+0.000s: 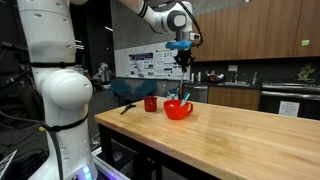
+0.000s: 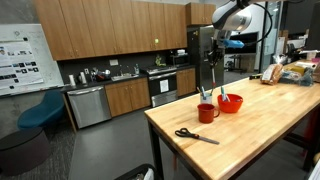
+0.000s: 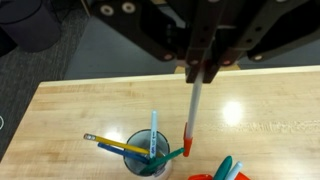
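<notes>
Above the bench (image 3: 60,110), jaws clenched on the marker (image 3: 194,105), tip hanging at 3 o'clock of the mug (image 3: 140,162); an off-centre release could clip its rim and bounce the marker toward the bowl (image 1: 178,110).

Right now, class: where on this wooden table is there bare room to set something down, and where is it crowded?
Bare: the long stretch of table beyond the red bowl, away from the scissors. Crowded: the end where scissors, red mug and bowl cluster, with the gripper holding a marker above them.
</notes>
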`<state>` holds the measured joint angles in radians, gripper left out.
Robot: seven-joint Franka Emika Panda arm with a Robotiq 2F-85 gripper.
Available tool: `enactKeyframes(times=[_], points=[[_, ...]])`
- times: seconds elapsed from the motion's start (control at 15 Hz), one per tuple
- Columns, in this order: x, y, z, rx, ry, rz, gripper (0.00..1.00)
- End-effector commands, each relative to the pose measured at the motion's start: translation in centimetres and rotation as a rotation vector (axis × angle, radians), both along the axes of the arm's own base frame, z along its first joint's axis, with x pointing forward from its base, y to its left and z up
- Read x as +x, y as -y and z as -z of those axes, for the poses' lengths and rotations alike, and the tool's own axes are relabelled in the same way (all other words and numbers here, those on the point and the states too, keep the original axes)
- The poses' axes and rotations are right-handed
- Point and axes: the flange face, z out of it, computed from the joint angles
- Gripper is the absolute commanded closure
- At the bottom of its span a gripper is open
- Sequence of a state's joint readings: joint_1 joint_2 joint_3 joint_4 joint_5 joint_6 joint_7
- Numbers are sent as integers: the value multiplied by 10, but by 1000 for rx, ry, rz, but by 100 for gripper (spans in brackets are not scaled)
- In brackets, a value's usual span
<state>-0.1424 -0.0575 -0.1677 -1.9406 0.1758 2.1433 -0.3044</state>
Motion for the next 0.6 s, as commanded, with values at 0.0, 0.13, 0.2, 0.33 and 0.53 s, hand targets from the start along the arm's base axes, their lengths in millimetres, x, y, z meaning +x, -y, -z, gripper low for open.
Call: enactKeyframes(times=[0.0,0.13,0.2,0.33,0.53], points=[[-7,4,9,25,-39,30,98],[-8,6,16,24,-63,43,98],[-8,6,20,25,-77,49,98],[-8,8,27,30,-98,60,98],[-6,12,38,25,-123,79,98]])
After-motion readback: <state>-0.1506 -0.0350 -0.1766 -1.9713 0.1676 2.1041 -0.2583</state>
